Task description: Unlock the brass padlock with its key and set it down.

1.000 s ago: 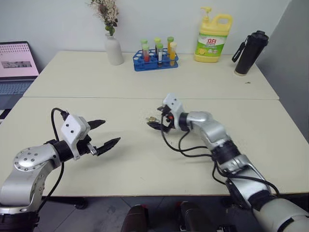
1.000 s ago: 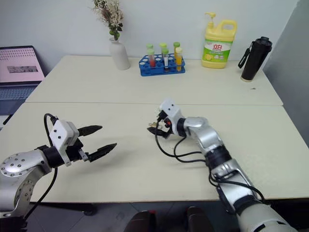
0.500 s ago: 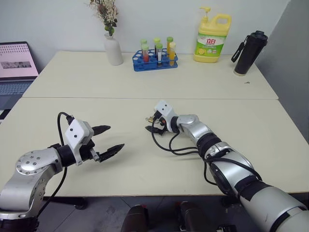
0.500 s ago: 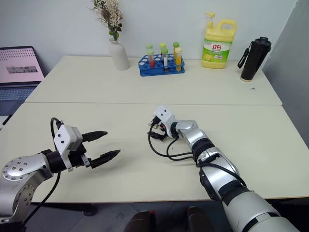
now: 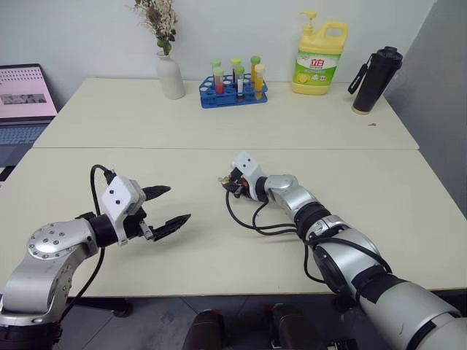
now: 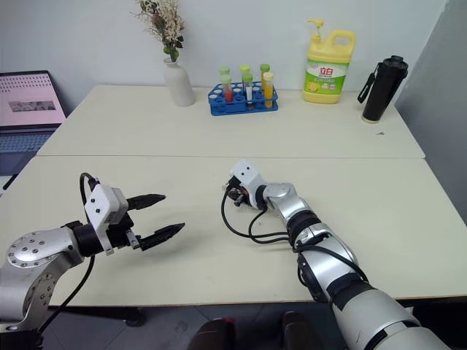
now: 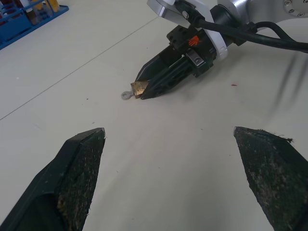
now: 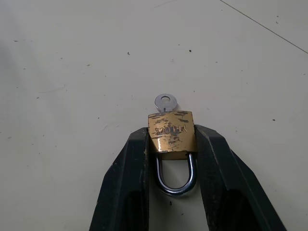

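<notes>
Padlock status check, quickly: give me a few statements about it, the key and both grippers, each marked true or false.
1. The right gripper is shut on the brass padlock. True.
2. The key is in the left gripper. False: it sticks out of the padlock's body.
3. The left gripper is open and holds nothing. True.
4. The shackle points away from the right gripper's wrist. False: it lies back between the fingers.
5. The padlock stands in the blue rack. False: it is at the table.

Brass padlock [image 8: 171, 131] stamp illegible (detergent bottle [image 5: 319, 57] label too).
</notes>
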